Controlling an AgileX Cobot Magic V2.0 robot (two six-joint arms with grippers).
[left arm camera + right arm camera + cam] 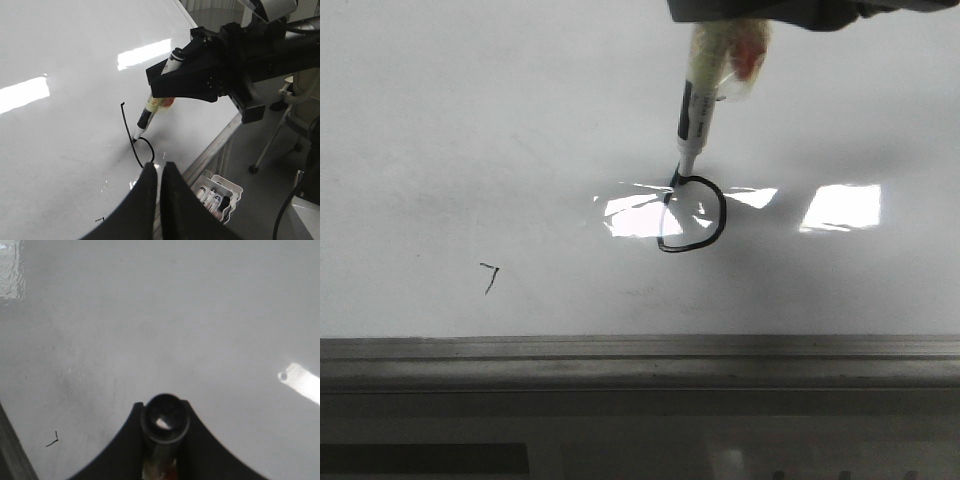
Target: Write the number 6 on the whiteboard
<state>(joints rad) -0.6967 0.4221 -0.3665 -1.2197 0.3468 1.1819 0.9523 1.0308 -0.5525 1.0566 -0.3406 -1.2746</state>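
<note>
The whiteboard [470, 120] is glossy white with light glare. A black number 6 [721, 214] is drawn on it; in the left wrist view its long stem [127, 123] runs down to a round loop. My right gripper [167, 82] is shut on a white and black marker [694, 120] with yellowish tape round its body. The marker's tip touches the board where the loop meets the stem. In the right wrist view the marker's end [164, 421] sits between the fingers of my right gripper [165, 412]. My left gripper [160, 170] is shut and empty, near the board's edge.
A small black tick mark [490, 276] lies left of the digit, and shows in the right wrist view [52, 440]. The grey metal frame [640, 350] runs along the near edge. A white tray of markers [216, 192] hangs beside the board's edge.
</note>
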